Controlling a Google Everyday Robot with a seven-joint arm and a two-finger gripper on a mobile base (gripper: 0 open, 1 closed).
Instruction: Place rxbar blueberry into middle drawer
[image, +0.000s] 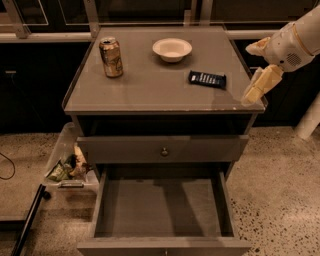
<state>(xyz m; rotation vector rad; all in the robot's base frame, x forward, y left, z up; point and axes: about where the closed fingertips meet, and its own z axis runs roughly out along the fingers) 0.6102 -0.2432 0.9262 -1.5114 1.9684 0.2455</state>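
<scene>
Premises: a speckled stone floor (280, 170) with a grey cabinet (150, 87) standing on it. Dark glazed panels run along the far side.

Cabinet top: a tan drink can (110, 57) stands upright at the far left. A white bowl (172, 49) sits at the far centre, well apart from the can. The rxbar blueberry (207, 79) lies flat on the right half of the top, nearer than the bowl, dark wrapper with pale lettering facing up. Nothing touches it.

Cabinet front: the upper drawer front (164, 151), with a small round knob, is closed or nearly so. Below it the middle drawer (160, 210) is pulled out toward the near side, its smooth grey floor and side walls in full view.

Robot: the white arm (295, 42) enters from the upper right. The gripper (258, 86) hangs over the right edge of the cabinet top near its near-right corner, tilted down and to the left. It is to the right of the rxbar blueberry, near it but apart. It holds nothing. The claw is set wide.

Floor, left of the cabinet: a clear plastic bin (67, 167) holding crumpled wrappers sits just beside the open drawer.
</scene>
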